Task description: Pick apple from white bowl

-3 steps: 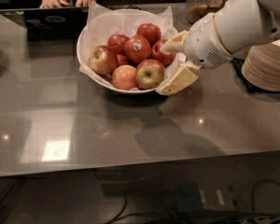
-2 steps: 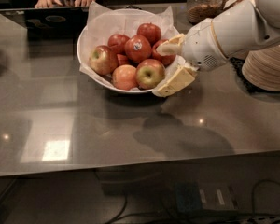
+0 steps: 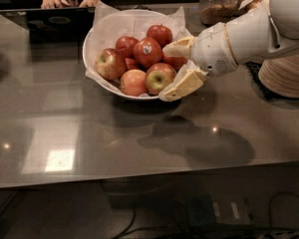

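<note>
On the grey countertop [image 3: 89, 133], the gripper [image 3: 175, 67] sits at the near right rim of the white bowl [image 3: 139, 97], its fingers spread wide and gripping nothing; the apple [image 3: 158, 77] lies in the bowl just beside the lower finger. Behind it rests a stickered apple [image 3: 147, 51]; stacked paper plates [image 3: 284, 76] stand to the right.

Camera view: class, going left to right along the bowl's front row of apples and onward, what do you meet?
Leftmost apple → pinkish-orange apple → the apple, framed by the open gripper at the white bowl's right side → stacked paper plates.
</note>
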`<action>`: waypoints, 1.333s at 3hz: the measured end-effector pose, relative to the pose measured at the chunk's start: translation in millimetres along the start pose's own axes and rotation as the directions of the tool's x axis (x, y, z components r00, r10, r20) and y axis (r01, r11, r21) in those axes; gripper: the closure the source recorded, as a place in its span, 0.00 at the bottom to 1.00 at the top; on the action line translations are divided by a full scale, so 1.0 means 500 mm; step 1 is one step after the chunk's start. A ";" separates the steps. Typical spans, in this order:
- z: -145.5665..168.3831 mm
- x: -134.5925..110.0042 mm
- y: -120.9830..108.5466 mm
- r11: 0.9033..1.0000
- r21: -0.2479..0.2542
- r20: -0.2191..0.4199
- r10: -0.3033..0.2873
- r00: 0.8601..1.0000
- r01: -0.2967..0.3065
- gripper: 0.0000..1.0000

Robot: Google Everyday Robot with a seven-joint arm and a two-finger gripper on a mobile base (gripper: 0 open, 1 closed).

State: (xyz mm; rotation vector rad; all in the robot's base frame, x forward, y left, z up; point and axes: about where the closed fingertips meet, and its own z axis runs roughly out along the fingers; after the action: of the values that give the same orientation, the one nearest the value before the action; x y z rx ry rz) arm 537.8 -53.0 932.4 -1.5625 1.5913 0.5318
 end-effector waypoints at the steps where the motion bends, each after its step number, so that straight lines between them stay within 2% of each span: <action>1: 0.015 -0.002 -0.006 1.000 -0.017 0.037 0.009 0.999 -0.008 0.24; 4: 0.065 0.010 -0.025 0.995 -0.083 0.087 0.058 0.995 -0.051 0.25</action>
State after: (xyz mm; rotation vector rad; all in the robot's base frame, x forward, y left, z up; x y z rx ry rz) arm 558.9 -32.5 913.0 -1.5363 1.5653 0.6936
